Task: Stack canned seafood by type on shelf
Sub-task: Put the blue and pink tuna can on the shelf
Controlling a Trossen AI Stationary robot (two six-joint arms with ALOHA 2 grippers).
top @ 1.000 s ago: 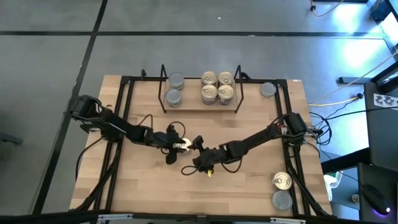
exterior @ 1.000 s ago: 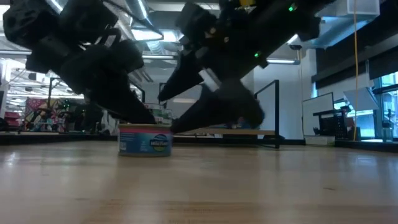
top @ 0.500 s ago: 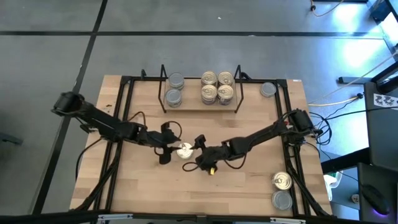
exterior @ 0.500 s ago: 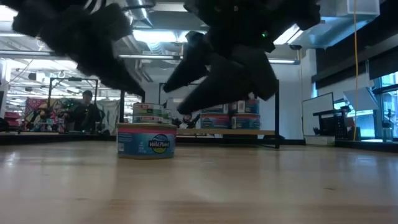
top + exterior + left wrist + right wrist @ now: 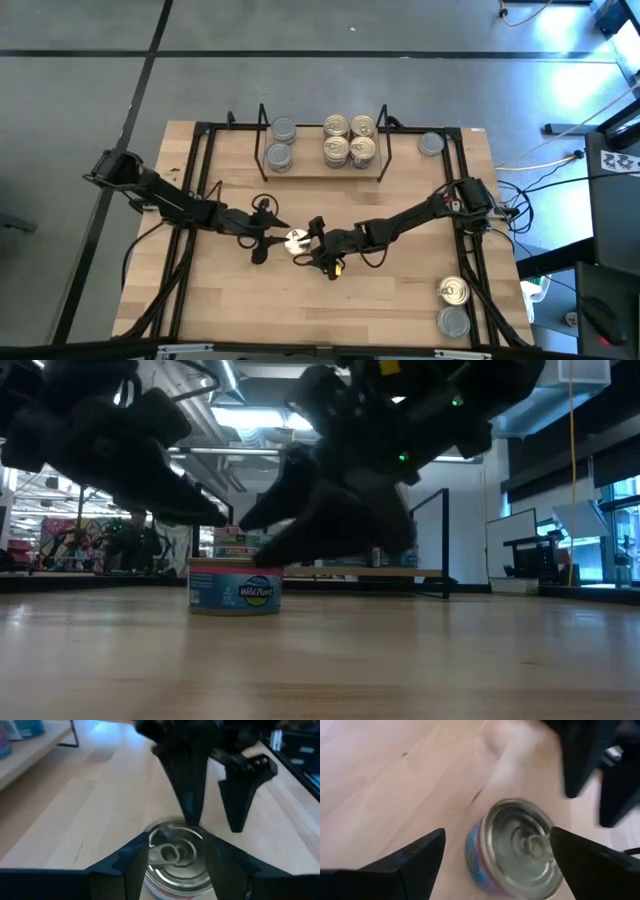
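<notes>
**Two grippers meet over one can at mid-bench**

A pull-tab can (image 5: 296,240) with a blue label stands upright on the wooden bench (image 5: 400,300), roughly at its middle and well apart from the shelf (image 5: 322,160) at the far edge. The left gripper (image 5: 270,235) reaches in from the left, its fingers (image 5: 137,865) part open and held above the can's top. The right gripper (image 5: 315,248) comes in from the right and sits just beside the same can with its fingers (image 5: 415,857) spread wide, the can lying between them but partly covered by the right one in the right wrist view.

On the shelf, two grey-topped cans (image 5: 281,143) sit at the left end, one behind the other. Four gold-topped cans (image 5: 349,139) sit in a square right of the middle. In the low view the shelf cans appear stacked in tiers, though the arms hide much of them.

One grey-topped can (image 5: 431,144) stands alone on the bench just right of the shelf. At the near right corner stand a gold-topped can (image 5: 454,291) and, nearer still, a grey one (image 5: 453,321).
</notes>
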